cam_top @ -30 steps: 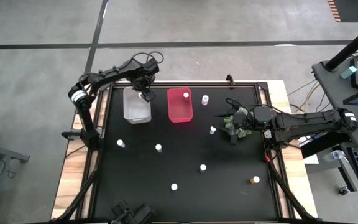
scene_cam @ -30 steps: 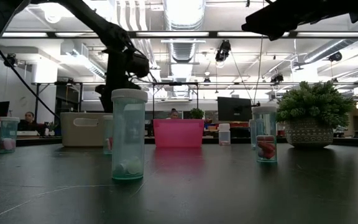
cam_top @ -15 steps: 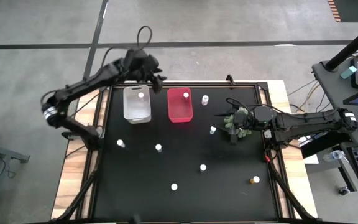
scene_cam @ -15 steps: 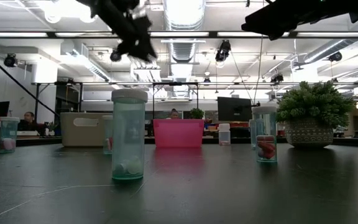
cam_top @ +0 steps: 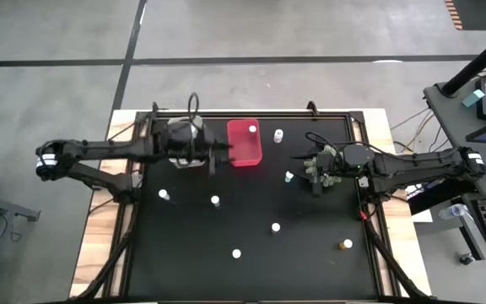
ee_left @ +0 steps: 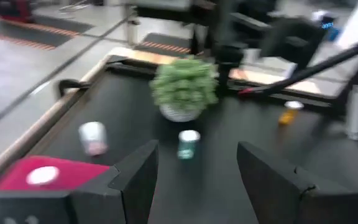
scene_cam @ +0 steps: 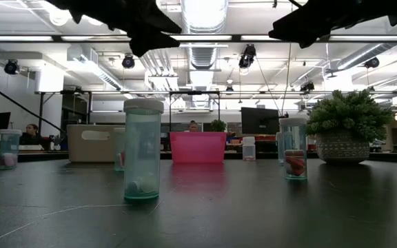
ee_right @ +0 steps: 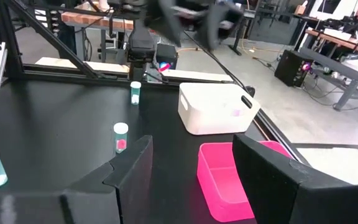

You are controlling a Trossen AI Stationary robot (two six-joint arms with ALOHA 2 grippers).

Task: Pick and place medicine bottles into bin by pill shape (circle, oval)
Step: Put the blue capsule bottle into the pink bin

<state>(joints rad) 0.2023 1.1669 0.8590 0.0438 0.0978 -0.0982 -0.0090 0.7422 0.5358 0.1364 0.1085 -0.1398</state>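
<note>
Left gripper (cam_top: 216,154) swung between clear bin (cam_top: 181,135) and red bin (cam_top: 244,142), open, empty

Red bin (cam_top: 244,143), whitish bin (ee_right: 217,109), amber bottle (cam_top: 346,245), green plant (scene_cam: 350,115), black table (cam_top: 310,253).

Table (cam_top: 310,270): two bins stood side by side at the far edge, clear bin (cam_top: 184,143) left, red bin (cam_top: 243,142) right, one bottle (cam_top: 252,129) inside the red. Plant ball (cam_top: 323,165) lay right of the bins. Loose bottles (cam_top: 275,227) were scattered across the nearer half, well apart.
</note>
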